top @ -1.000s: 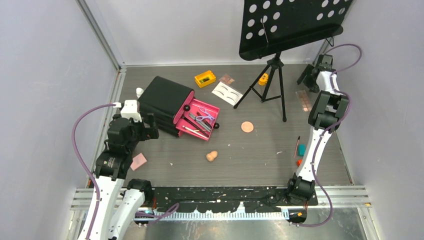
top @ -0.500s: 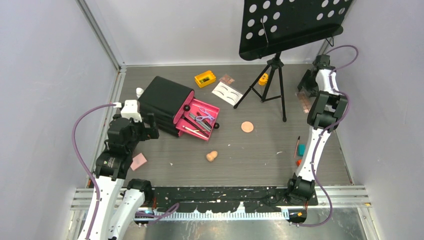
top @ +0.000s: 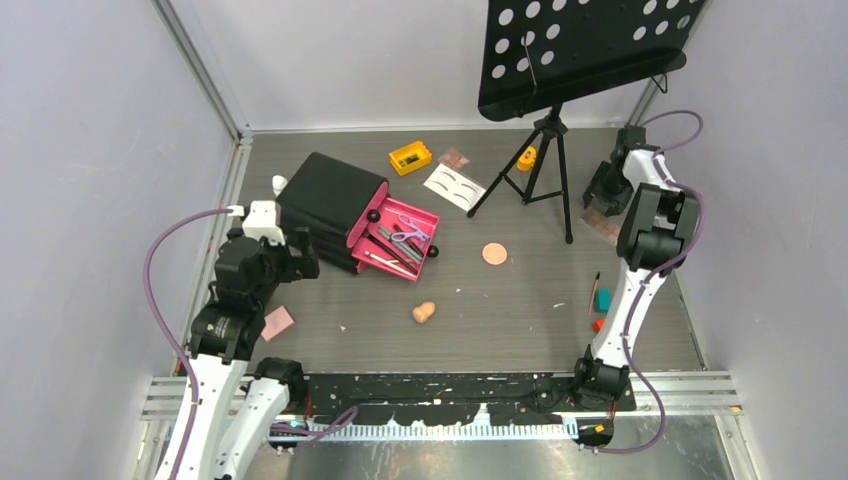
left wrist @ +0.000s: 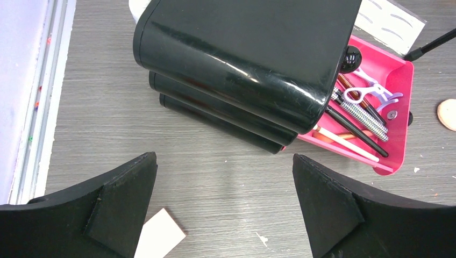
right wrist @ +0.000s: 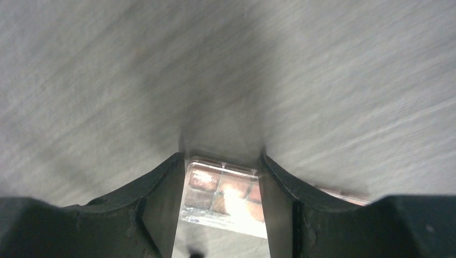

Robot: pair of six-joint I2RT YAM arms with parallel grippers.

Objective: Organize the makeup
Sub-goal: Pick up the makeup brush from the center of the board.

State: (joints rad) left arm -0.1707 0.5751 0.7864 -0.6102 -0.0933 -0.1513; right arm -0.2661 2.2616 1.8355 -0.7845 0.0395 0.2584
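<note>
My right gripper (top: 604, 198) is down at the far right of the table, its open fingers either side of a brown palette (top: 603, 227); in the right wrist view the palette (right wrist: 223, 189) lies between the fingers (right wrist: 161, 204), its right end hidden behind one. My left gripper (top: 300, 258) is open and empty by the black chest (top: 328, 198), whose pink drawer (top: 396, 238) holds lilac scissors (top: 410, 236) and brushes. In the left wrist view (left wrist: 224, 204) a pink square (left wrist: 158, 236) lies near its left finger. A peach sponge (top: 424, 312) and a round puff (top: 494, 253) lie mid-table.
A music stand (top: 545, 150) on a tripod stands at the back right. A yellow block (top: 410, 157), a small palette (top: 454, 158) and the eyebrow card (top: 453, 186) lie at the back. A brush (top: 594, 292) and small blocks (top: 603, 299) lie near the right arm.
My right gripper has swung from the far right corner toward me low over the table, and the brown palette has moved along with it. The left arm has hardly moved.
</note>
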